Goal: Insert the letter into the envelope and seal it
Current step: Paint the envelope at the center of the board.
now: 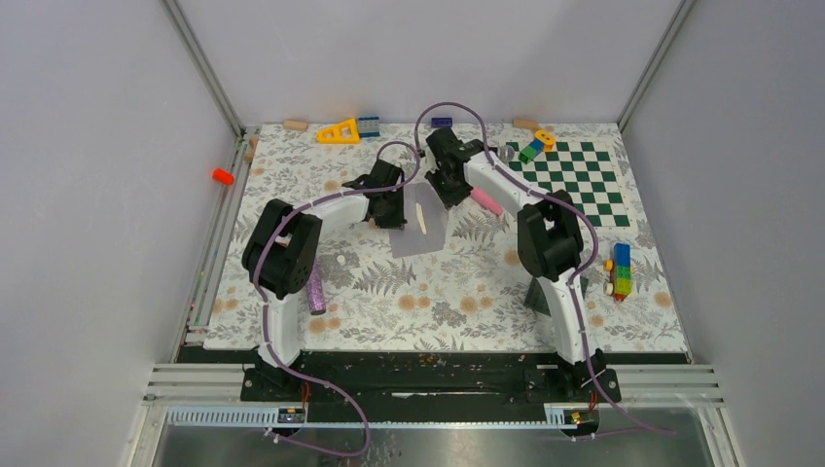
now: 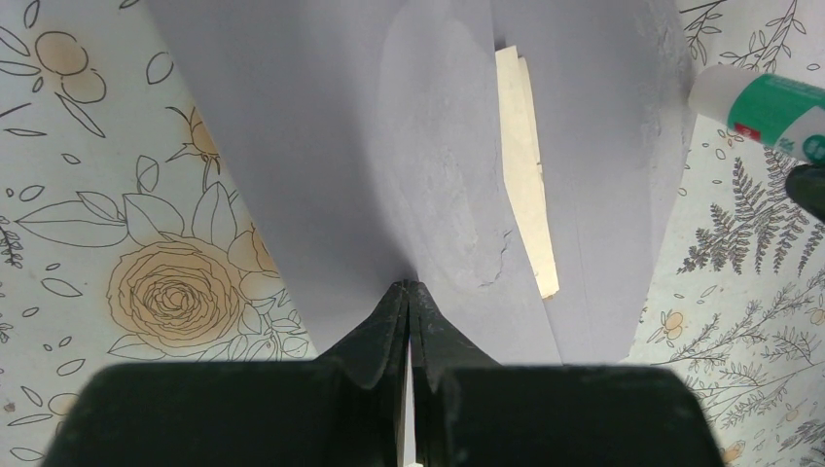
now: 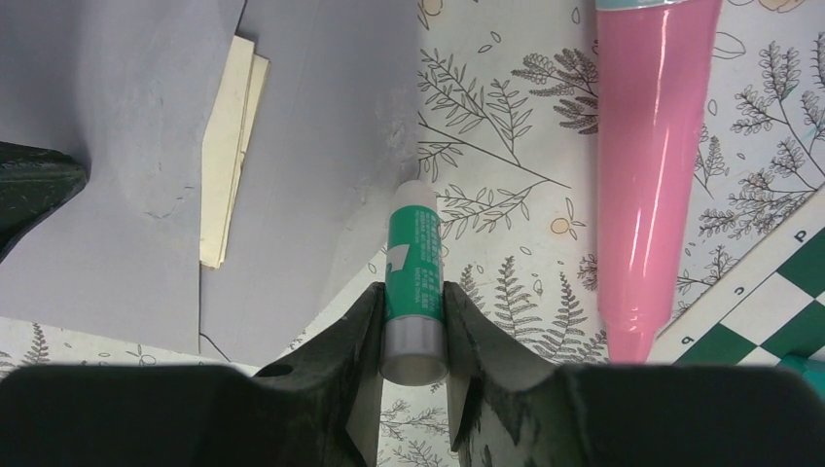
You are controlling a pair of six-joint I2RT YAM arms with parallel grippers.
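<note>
The light grey envelope lies mid-table with its flap open, and it fills the left wrist view. The tan letter sits inside it, showing only as a narrow strip. My left gripper is shut on the envelope's left side. My right gripper is shut on a green-and-white glue stick. The stick's white tip is at the envelope's flap edge. The glue stick also shows in the left wrist view.
A pink cylinder lies just right of the right gripper. The green-and-white checkerboard is at the back right. Coloured bricks, a purple glittery cylinder and a yellow triangle lie around.
</note>
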